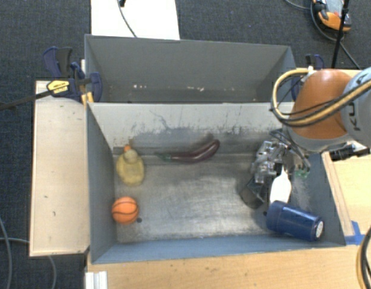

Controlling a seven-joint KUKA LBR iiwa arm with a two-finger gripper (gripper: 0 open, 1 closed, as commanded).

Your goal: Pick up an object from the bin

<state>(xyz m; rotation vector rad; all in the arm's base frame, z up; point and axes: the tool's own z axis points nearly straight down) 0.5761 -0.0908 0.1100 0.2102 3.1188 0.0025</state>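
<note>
Blue cylinder (293,221) on its side, 4 o'clock, lodged against bin (185,71) wall | end effector (264,182) just beside, 3 o'clock | grip: cannot tell

Clear for me: middle floor of grey metal bin (197,203). Obstructions: blue cylindrical can (294,221) near my pincer (266,174), front right; purple aubergine (191,152) along far wall; yellow pear-shaped toy (130,167) and small orange ball (125,209), left.

One each, rubber duck, ball (124,209), eggplant (194,152), cup (293,221)
</note>
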